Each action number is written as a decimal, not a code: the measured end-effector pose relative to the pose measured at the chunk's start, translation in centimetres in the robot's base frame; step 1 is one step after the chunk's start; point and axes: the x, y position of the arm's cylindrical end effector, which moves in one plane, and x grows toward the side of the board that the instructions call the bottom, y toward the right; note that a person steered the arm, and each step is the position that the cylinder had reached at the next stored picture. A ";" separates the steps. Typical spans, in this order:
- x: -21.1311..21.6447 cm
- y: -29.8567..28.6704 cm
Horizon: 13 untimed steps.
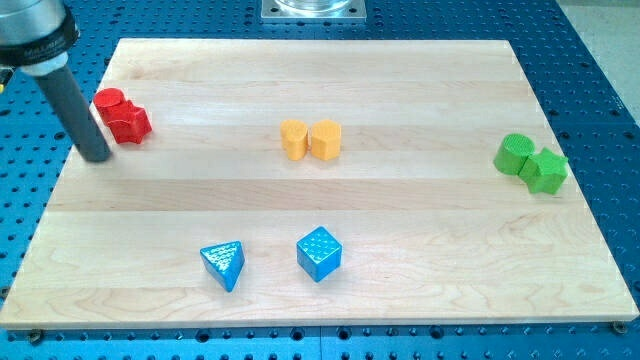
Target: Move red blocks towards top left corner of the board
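Observation:
Two red blocks touch each other near the board's top left: a red cylinder (109, 101) and a red star-shaped block (129, 123) just below and right of it. My tip (97, 157) rests on the board just left of and below the red star block, a small gap away. The dark rod rises from it to the view's top left corner.
Two yellow blocks (294, 139) (326, 139) sit side by side at top centre. A green cylinder (515, 153) and a green star-shaped block (546, 170) lie at the right edge. A blue triangle (224, 264) and a blue cube (319, 253) lie at bottom centre.

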 end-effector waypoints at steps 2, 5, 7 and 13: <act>-0.5 0.6; -5.7 6.8; -7.2 3.6; 4.4 2.7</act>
